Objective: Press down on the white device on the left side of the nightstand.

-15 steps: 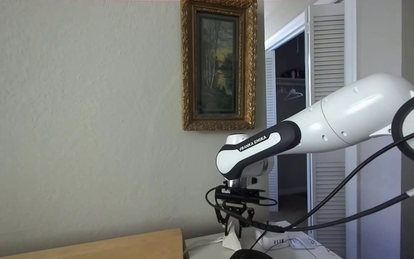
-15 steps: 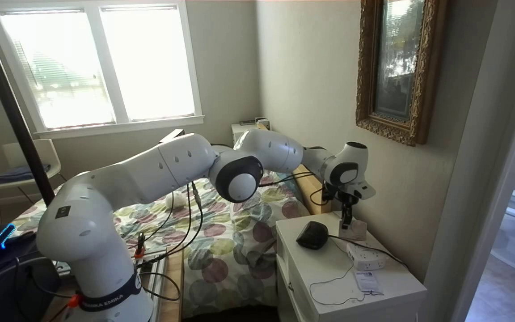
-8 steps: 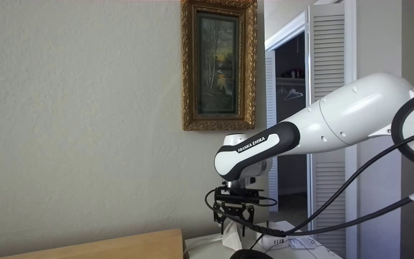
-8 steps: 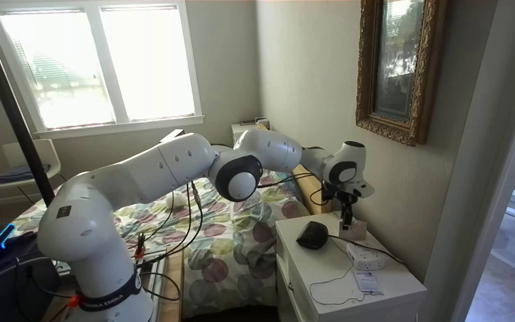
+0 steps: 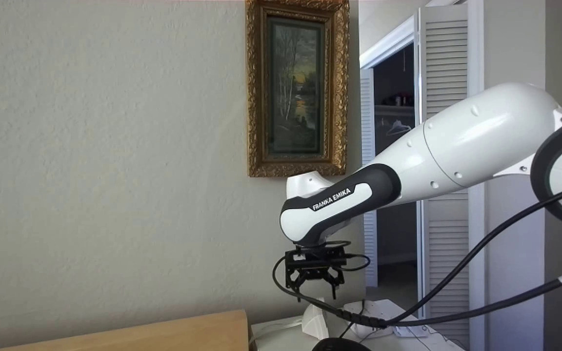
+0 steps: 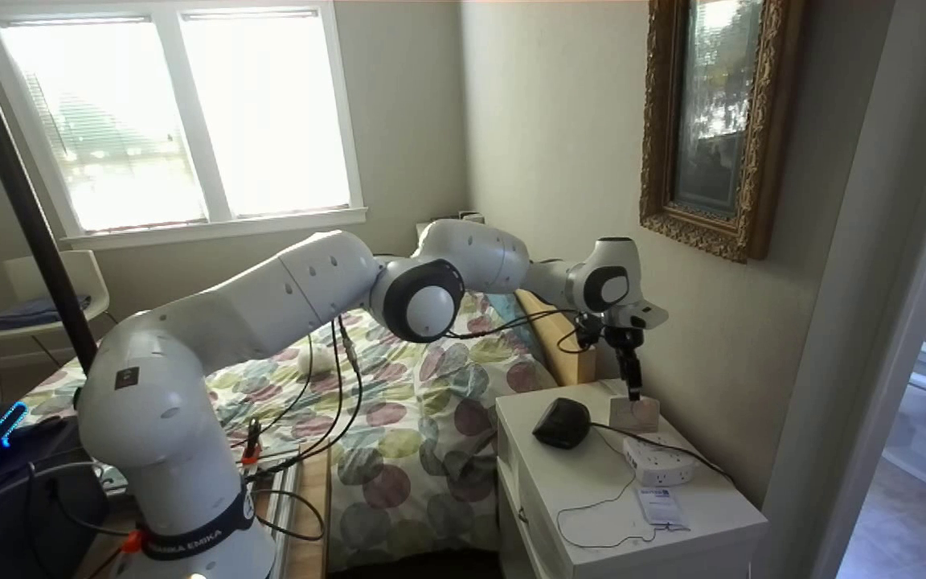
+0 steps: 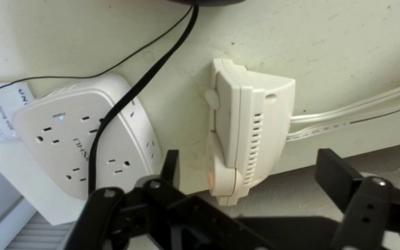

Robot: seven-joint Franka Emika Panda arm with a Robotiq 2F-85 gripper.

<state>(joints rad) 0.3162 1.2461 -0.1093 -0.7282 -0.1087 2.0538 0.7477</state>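
The white device (image 7: 276, 139) stands on the white nightstand (image 7: 325, 48) near its wall-side edge, with vent slots along its back and a small orange glow at one end. In both exterior views, the device (image 5: 314, 324) appears below my gripper (image 5: 316, 297). My gripper (image 7: 248, 156) is open, its black fingers (image 7: 335, 177) spread wide with nothing held between them. From the wrist view the device lies beyond the fingertips and across the gap between them. In an exterior view the fingertips overlap its top edge, so the exact clearance there is hard to tell.
A white power strip (image 7: 64, 146) with a black cable (image 7: 144, 80) across it sits beside the device. A black rounded item (image 6: 563, 423) and a small white packet (image 6: 659, 507) lie on the nightstand. The wooden headboard (image 5: 164, 336), the wall and a framed picture (image 5: 296, 87) are close by.
A second ago the fingers stood closer together around the top of the white device. They have spread apart, and the gripper has risen above it. The device appears unmoved.
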